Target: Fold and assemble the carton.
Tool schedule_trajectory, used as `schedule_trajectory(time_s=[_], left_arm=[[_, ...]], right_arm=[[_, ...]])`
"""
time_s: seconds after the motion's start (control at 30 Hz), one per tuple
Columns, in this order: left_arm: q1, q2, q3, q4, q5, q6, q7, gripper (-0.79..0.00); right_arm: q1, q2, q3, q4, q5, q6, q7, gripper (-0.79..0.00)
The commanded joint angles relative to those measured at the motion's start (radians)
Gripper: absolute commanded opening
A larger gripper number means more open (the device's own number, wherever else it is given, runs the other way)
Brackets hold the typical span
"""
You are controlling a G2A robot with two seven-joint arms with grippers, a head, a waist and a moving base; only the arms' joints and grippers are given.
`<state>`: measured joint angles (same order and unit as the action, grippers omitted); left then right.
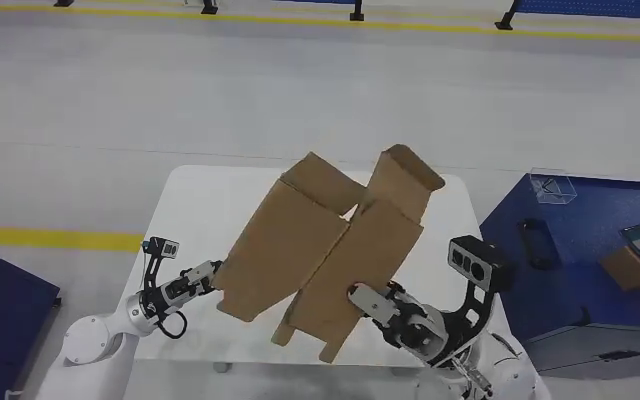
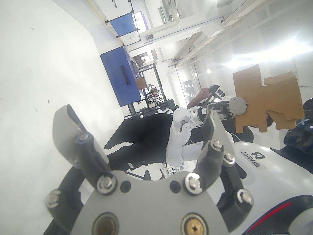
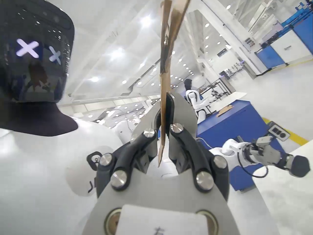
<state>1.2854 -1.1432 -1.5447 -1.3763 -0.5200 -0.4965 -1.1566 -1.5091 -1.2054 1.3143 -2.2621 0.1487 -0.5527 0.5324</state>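
Flattened carton (image 1: 330,250) held above the table (image 1: 200,200), one edge pinched by the right gripper (image 3: 163,108); left gripper (image 2: 138,116), spread wide and empty, apart from it.

1. Left gripper (image 2: 139,114): grey metal fingers (image 2: 71,121) on black links, silver screws, and a grey base plate with two brass-coloured fittings.
2. Right gripper (image 3: 164,101): the same grey fingers, black links and round silver screws, with a white label on its base.
3. Left arm (image 1: 95,338): white shell, black joints, and a black cable (image 1: 176,328) at the wrist.
4. Head (image 3: 36,86): glossy black visor with two glowing white crosses (image 3: 27,48), a black neck and a white torso (image 3: 49,172).
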Motion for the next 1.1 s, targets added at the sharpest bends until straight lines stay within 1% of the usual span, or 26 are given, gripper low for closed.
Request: schedule_trajectory(time_s=[0.0, 0.27, 0.33, 0.4, 0.43, 0.5, 0.57, 0.7, 0.77, 0.83, 0.87, 0.9, 0.93, 1.0, 1.03, 1.07], left_arm=[[0.0, 0.0, 0.0, 0.0, 0.0, 0.0, 0.0, 0.0], [0.0, 0.0, 0.0, 0.0, 0.0, 0.0, 0.0, 0.0], [0.0, 0.0, 0.0, 0.0, 0.0, 0.0, 0.0, 0.0], [0.0, 0.0, 0.0, 0.0, 0.0, 0.0, 0.0, 0.0], [0.0, 0.0, 0.0, 0.0, 0.0, 0.0, 0.0, 0.0], [0.0, 0.0, 0.0, 0.0, 0.0, 0.0, 0.0, 0.0], [0.0, 0.0, 0.0, 0.0, 0.0, 0.0, 0.0, 0.0], [0.0, 0.0, 0.0, 0.0, 0.0, 0.0, 0.0, 0.0], [0.0, 0.0, 0.0, 0.0, 0.0, 0.0, 0.0, 0.0], [0.0, 0.0, 0.0, 0.0, 0.0, 0.0, 0.0, 0.0], [0.0, 0.0, 0.0, 0.0, 0.0, 0.0, 0.0, 0.0], [0.0, 0.0, 0.0, 0.0, 0.0, 0.0, 0.0, 0.0], [0.0, 0.0, 0.0, 0.0, 0.0, 0.0, 0.0, 0.0], [0.0, 0.0, 0.0, 0.0, 0.0, 0.0, 0.0, 0.0], [0.0, 0.0, 0.0, 0.0, 0.0, 0.0, 0.0, 0.0], [0.0, 0.0, 0.0, 0.0, 0.0, 0.0, 0.0, 0.0]], right_arm=[[0.001, 0.0, 0.0, 0.001, 0.019, 0.0, 0.004, -0.785], [0.006, 0.0, 0.007, -0.005, 0.003, -0.003, 0.004, -0.785], [0.058, 0.003, 0.088, -0.048, -0.23, -0.068, -0.005, -0.785], [0.105, 0.003, 0.17, -0.088, -0.515, -0.146, -0.039, -0.785], [0.124, 0.001, 0.2, -0.088, -0.635, -0.169, -0.081, -0.785], [0.144, -0.005, 0.22, -0.088, -0.78, -0.207, -0.196, -0.785], [0.153, -0.009, 0.238, -0.088, -0.904, -0.212, -0.281, -0.785], [0.228, -0.007, 0.282, -0.088, -1.29, -0.285, -0.421, -0.785], [0.283, -0.002, 0.28, -0.088, -1.52, -0.347, -0.522, -0.785], [0.361, 0.01, 0.255, -0.088, -1.832, -0.383, -0.669, -0.785], [0.387, 0.018, 0.228, -0.088, -1.995, -0.364, -0.758, -0.785], [0.4, 0.028, 0.196, -0.088, -2.156, -0.317, -0.856, -0.785], [0.397, 0.039, 0.164, -0.088, -2.31, -0.255, -0.957, -0.785], [0.366, 0.062, 0.126, -0.088, -2.597, -0.085, -1.136, -0.785], [0.334, 0.07, 0.12, -0.088, -2.694, 0.006, -1.199, -0.785], [0.296, 0.076, 0.118, -0.088, -2.75, 0.081, -1.249, -0.785]])
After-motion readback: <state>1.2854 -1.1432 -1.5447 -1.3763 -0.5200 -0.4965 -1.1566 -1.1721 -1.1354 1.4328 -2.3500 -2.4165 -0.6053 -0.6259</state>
